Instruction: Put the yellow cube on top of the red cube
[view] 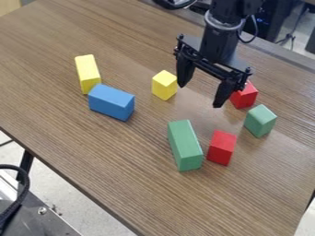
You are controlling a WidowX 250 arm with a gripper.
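The end effector (201, 93), wide open and empty, hangs beside the yellow cube (164, 85), toward the surface's (123, 152) far edge; lowered off-centre, it could tip that cube or knock the red cube (245, 97).

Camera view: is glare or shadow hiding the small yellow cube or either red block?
Camera view: no; soft, pale sheen on the table near the hand, shadows faint, edges of the yellow cube readable; the hand, not glare, covers a corner of the farther red block.
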